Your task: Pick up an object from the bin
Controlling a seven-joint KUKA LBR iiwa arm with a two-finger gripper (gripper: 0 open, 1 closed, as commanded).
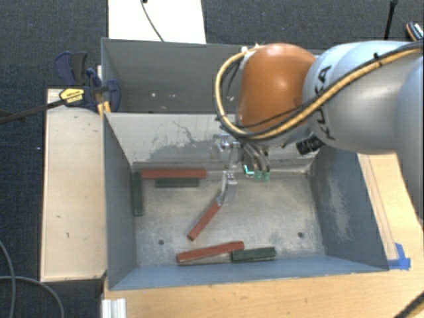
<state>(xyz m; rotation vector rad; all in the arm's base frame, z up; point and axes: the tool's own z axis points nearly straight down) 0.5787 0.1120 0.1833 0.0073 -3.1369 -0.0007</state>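
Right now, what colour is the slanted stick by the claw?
The slanted stick is reddish-brown, best seen in the camera view.

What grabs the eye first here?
The arm's orange wrist cover looms over the back of the bin. Below it the gripper sits at the upper end of a diagonal red bar mid-floor. A second red bar lies at the back, a dark green bar at left, a red-and-green pair in front.
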